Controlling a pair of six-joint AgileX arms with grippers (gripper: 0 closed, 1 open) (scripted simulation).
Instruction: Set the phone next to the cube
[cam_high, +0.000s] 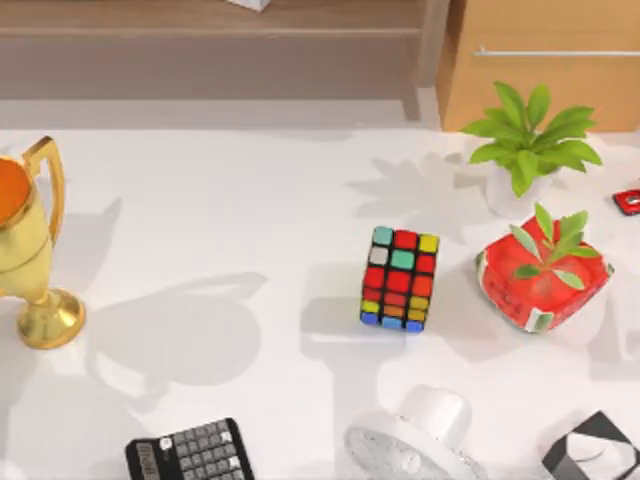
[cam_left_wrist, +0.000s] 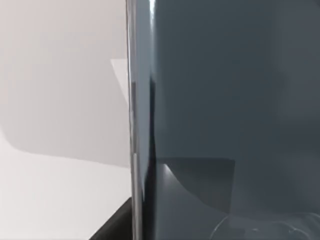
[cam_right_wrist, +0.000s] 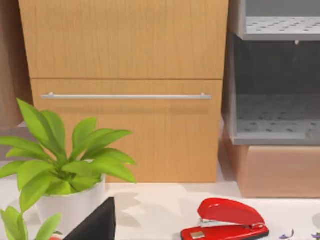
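Observation:
The cube (cam_high: 400, 279), a puzzle cube with a black grid and red, teal, yellow and orange squares, stands upright on the white table right of the middle in the top view. The phone (cam_left_wrist: 225, 115), a dark blue-grey glossy slab, stands edge-on very close in the left wrist view. My left gripper is shut on it, with a dark finger (cam_left_wrist: 114, 226) against its edge and pale table behind. A dark part of my right gripper (cam_right_wrist: 97, 224) pokes in low in the right wrist view, facing the wooden cabinet.
A gold trophy (cam_high: 35, 250) stands at the left edge. At the front are a black calculator (cam_high: 190, 452), a white round device (cam_high: 415, 440) and a black-and-white box (cam_high: 592, 450). Right of the cube are a red pot with leaves (cam_high: 542, 278), a white potted plant (cam_high: 525, 150) and a red stapler (cam_right_wrist: 225, 220).

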